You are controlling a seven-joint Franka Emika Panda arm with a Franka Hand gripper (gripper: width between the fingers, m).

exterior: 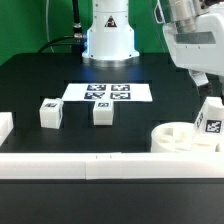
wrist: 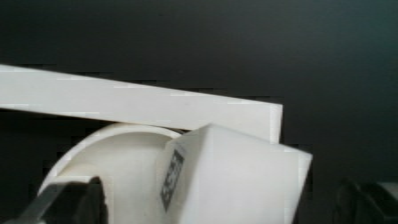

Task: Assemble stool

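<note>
The black bench [exterior: 30,80] carries the marker board [exterior: 108,92] at centre frame, with one loose leg [exterior: 49,113] and a second loose leg [exterior: 102,113] just below it and a white rail [exterior: 80,160] along the lower edge. At the right edge the gripper [exterior: 207,95] is opening around the third leg [exterior: 211,118], though its fingers are hard to make out, leaving it in the round seat [exterior: 180,140] at lower right. The step looks like fitting this leg, whose long axis is near upright and slightly tilted with its tag facing the camera; it already sits in the seat's socket.
</note>
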